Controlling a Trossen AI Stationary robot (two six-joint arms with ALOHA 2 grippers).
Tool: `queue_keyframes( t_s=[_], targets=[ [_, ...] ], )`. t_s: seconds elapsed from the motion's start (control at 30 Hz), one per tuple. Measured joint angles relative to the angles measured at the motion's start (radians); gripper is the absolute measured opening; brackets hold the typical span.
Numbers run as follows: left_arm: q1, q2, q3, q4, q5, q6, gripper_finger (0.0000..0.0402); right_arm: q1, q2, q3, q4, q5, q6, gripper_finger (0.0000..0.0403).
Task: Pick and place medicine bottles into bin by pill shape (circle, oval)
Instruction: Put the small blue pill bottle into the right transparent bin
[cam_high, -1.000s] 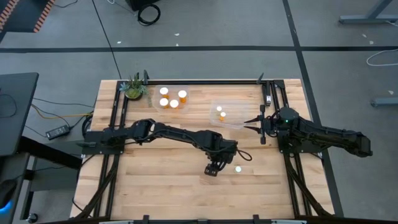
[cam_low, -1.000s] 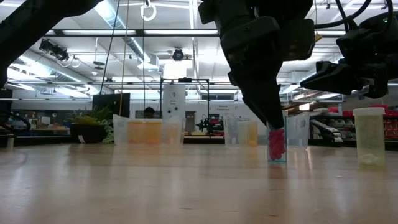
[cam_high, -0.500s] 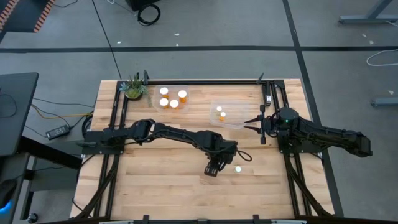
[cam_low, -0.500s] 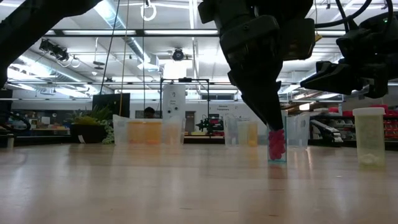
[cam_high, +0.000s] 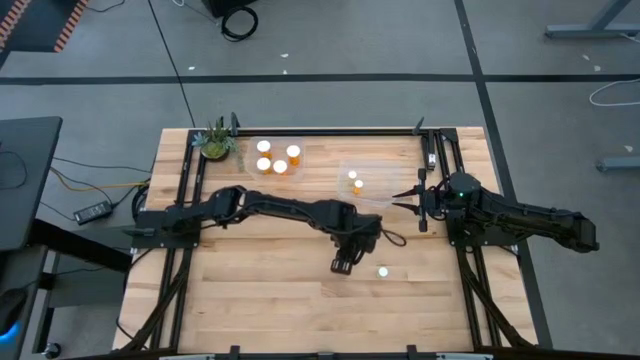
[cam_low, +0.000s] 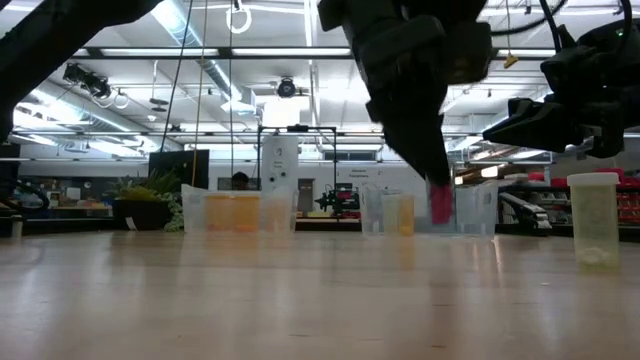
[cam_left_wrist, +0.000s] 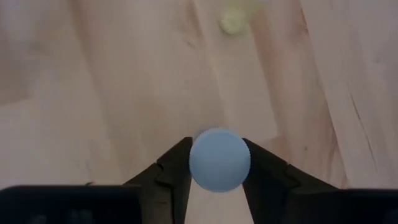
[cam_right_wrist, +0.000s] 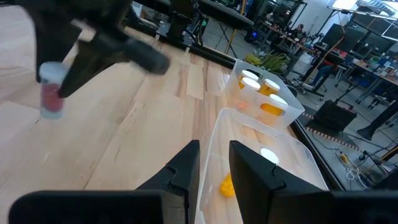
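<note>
Above the table (cam_high: 250, 300), left hand (cam_left_wrist: 219, 163) grips white-capped, pink-filled bottle (cam_left_wrist: 219, 159)

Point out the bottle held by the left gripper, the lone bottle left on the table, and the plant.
held bottle (cam_left_wrist: 219, 159), left wrist view, its white cap
lone bottle (cam_low: 593, 218), low view, its body
plant (cam_high: 215, 141), high view, its leaves

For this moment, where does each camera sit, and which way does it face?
High: overhead, straight down on the wooden table; both arms.
Low: tabletop height, level toward the room; left gripper lifting the clear pink-pill bottle.
Left wrist: looks down past its own fingers, shut on that bottle's white cap.
Right wrist: across the table, over clear plastic bins.
Low and right wrist views share the bottle.
</note>
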Motion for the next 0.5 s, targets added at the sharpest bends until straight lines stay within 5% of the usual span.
queue_keyframes(
  t_s=[0.5],
  targets=[
    [0.183, -0.107, 0.001, 0.019, -0.183, 0.019, 0.0133, 0.0, 0.0, 0.0, 0.0, 0.0, 0.0, 0.0093]
  ],
)
